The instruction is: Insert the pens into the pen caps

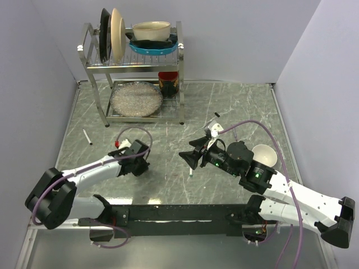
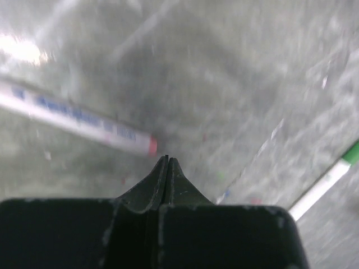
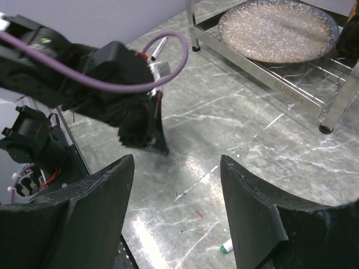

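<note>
In the left wrist view my left gripper (image 2: 166, 158) is shut with nothing between its jaws. The red end of a whitish pen (image 2: 78, 120) lies on the table just beyond its tips, apart from them. A green-ended pen (image 2: 325, 185) lies further right. From above, my left gripper (image 1: 143, 162) points down at the table left of centre. My right gripper (image 1: 188, 157) hovers open just right of it, over the green-ended pen (image 1: 191, 171). Its wrist view shows that gripper (image 3: 176, 158) empty, with the green end (image 3: 226, 246) below. Another pen (image 1: 87, 137) lies far left. A small black cap (image 1: 216, 114) lies behind.
A steel dish rack (image 1: 92, 64) with plates, bowls and a glittery pan stands at the back; its lower shelf (image 3: 291, 98) shows in the right wrist view. A white bowl (image 1: 268, 152) sits beside the right arm. Purple cables loop over both arms.
</note>
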Available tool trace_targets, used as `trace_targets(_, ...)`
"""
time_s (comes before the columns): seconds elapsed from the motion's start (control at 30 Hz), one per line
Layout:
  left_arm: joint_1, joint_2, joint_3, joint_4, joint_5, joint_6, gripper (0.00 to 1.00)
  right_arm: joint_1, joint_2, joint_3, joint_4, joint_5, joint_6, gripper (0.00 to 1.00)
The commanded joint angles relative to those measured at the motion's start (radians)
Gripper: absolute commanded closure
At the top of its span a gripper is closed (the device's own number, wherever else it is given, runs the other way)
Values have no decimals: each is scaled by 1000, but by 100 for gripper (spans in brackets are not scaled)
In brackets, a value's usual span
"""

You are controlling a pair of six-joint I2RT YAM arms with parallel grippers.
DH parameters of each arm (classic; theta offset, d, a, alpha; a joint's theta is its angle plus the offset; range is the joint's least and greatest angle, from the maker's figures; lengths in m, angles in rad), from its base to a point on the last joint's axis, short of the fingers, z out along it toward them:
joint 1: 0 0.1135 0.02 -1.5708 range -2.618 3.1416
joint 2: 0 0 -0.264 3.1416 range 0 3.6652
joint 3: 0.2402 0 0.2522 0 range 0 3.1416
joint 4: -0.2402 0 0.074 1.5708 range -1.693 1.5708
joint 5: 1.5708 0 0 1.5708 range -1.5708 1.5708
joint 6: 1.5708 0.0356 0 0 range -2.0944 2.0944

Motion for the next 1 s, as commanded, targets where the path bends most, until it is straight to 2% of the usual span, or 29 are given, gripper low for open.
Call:
trace_targets(0.0, -64, -77, 22, -120, -43, -82, 99, 5, -25, 41, -3, 29, -9, 30)
trace_targets(0.1, -68, -148, 71, -201, -112, -124, 99, 4, -34, 46, -12, 32, -2, 30)
trace_targets(0.13, -67, -175, 94, -266, -159, -183, 99, 5, -39, 46, -12, 32, -1, 30)
trace_targets(0.23, -52, -207, 137, -363, -216, -300, 71, 7, -45, 47, -18, 30, 13, 30)
trace_targets(0.27, -44, -212, 144, -420, -230, -331, 53, 5, -47, 49, -26, 33, 14, 30)
trace_targets(0.37, 55, -217, 139, -482, -186, -417, 47, 5, -57, 47, -35, 32, 24, 30)
trace_targets(0.5, 192, -226, 101, -448, -64, -426, 44, 5, -77, 40, -35, 32, 31, 30)
trace_targets(0.6, 246, -211, 76, -421, -11, -427, 48, 5, -86, 40, -35, 35, 28, 30)
trace_targets(0.83, 252, -96, 137, -448, -43, -441, 45, 4, -77, 46, -35, 27, 39, 30)
trace_targets(0.97, 252, -27, 139, -456, -22, -454, 49, 5, -59, 52, -35, 21, 38, 31)
